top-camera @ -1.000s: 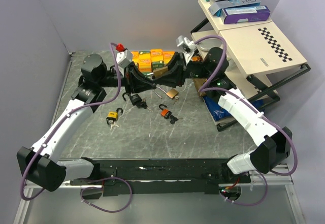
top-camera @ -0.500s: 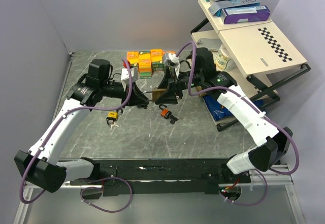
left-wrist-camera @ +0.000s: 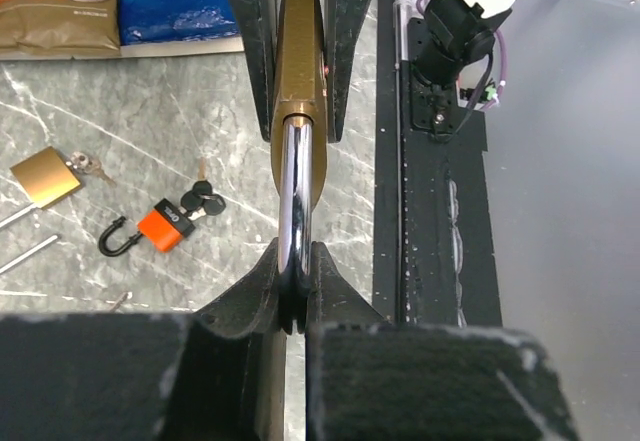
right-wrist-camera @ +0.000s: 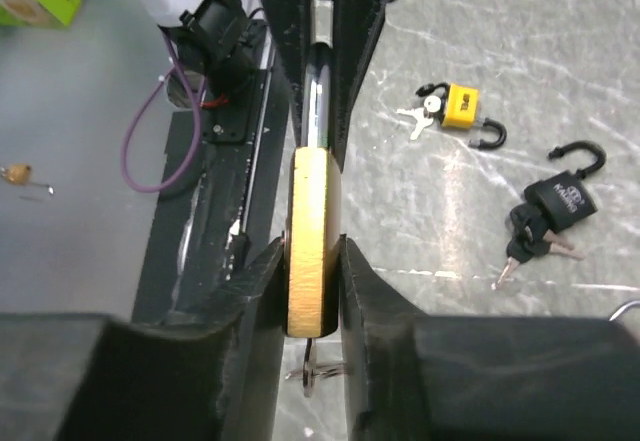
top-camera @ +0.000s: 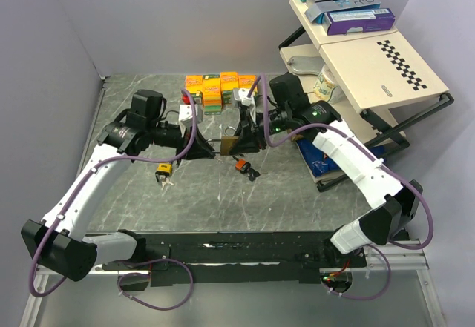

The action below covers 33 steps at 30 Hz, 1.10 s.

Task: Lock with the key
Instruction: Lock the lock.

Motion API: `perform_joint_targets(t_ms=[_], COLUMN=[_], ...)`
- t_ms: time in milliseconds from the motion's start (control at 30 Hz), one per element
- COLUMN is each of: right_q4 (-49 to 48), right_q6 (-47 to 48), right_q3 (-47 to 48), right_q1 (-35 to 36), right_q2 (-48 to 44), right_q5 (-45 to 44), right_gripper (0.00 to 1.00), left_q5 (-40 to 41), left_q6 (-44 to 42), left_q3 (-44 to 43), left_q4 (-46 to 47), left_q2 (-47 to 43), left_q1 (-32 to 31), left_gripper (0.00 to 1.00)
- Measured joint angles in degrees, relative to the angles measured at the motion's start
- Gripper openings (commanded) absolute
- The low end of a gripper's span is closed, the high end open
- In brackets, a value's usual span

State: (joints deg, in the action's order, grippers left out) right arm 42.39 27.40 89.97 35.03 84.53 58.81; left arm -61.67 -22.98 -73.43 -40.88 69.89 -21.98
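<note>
The padlock [top-camera: 228, 146] hangs in the air near the middle of the top picture, with a pincer on each end. The left pincer [left-wrist-camera: 293, 273] is squeezed tight on its shiny steel loop [left-wrist-camera: 291, 191]. The right pincer [right-wrist-camera: 313, 261] is squeezed tight on the gold body. What looks like a key [right-wrist-camera: 318, 369] pokes out under the body, low in the right wrist picture. I think the padlock is hard, heavy and smooth, so it could slip or twist. The flat sides of the body look best to hold. Down on the table [top-camera: 297, 201] lie an orange lock [left-wrist-camera: 165, 229], a yellow lock [right-wrist-camera: 462, 106] and a black lock [right-wrist-camera: 562, 199].
</note>
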Motion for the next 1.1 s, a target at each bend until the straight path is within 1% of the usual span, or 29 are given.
perform_joint_targets(t_ms=[33, 67, 100, 200, 267, 300, 333, 467, 500, 600, 700, 767, 800, 900, 1100], right_q4=[0.1, 0.1, 0.0, -0.5, -1.7, -3.8, -5.7, -19.4, -22.4, -30.2, -37.7, -41.8, -43.5, -47.8, -53.6], right_q6=[0.3, 0.5, 0.7, -0.3, -2.5, -4.0, -5.9, -17.4, -20.1, -26.5, -31.1, -32.6, -33.1, -34.1, -35.2], right_q3=[0.0, 0.0, 0.0, 0.0, -0.9, -2.3, -3.5, -12.5, -14.2, -17.0, -17.4, -17.4, -17.4, -17.4, -16.7], right_q1=[0.0, 0.1, 0.2, 0.3, 0.5, 0.5, 0.4, -1.4, -1.9, -2.7, -2.5, -2.0, -1.6, 0.1, 4.5], right_q2=[0.0, 0.0, 0.0, 0.0, 0.0, -0.2, -0.3, -1.4, -1.4, -1.4, -1.4, -1.4, -1.4, -0.9, 3.2], right_q5=[-0.2, -0.6, -0.9, -1.0, -1.7, -2.1, -2.4, -6.2, -7.9, -13.6, -19.9, -23.3, -25.0, -29.9, -36.0], right_gripper=[0.0, 0.0, 0.0, 0.0, 0.0, 0.0, 0.0, 0.0, 0.0, 0.0, 0.0, 0.0, 0.0, 0.0, 0.0], left_q5=[0.1, 0.0, 0.0, 0.5, 0.7, 0.9, 1.0, 2.8, 3.7, 9.8, 14.8, 16.7, 17.6, 19.8, 22.4], left_q6=[0.0, 0.0, 0.3, 1.9, 6.3, 9.7, 14.3, 36.2, 40.2, 53.6, 64.8, 71.2, 74.1, 79.3, 84.2], left_q3=[0.0, 0.0, 0.0, 0.0, 0.2, 0.5, 1.6, 9.4, 10.4, 10.9, 10.7, 10.7, 10.7, 10.7, 10.7], left_q4=[-0.2, -0.4, -0.5, 1.0, 5.7, 8.7, 12.5, 28.7, 30.9, 35.3, 37.6, 38.9, 39.6, 40.2, 40.2], left_q2=[0.0, 0.0, 0.0, 0.1, 0.0, -0.3, -0.8, -4.5, -5.0, -5.4, -5.2, -4.9, -4.7, -4.2, -2.8], left_q1=[-0.1, -0.1, -0.1, 0.0, 0.7, 1.5, 2.9, 12.3, 14.2, 18.6, 20.6, 22.1, 22.8, 24.4, 24.4], left_gripper=[0.01, 0.01, 0.2, 0.71, 0.93, 0.99, 0.97, 0.96, 0.96, 0.96, 0.96, 0.96, 0.96, 0.96, 0.96])
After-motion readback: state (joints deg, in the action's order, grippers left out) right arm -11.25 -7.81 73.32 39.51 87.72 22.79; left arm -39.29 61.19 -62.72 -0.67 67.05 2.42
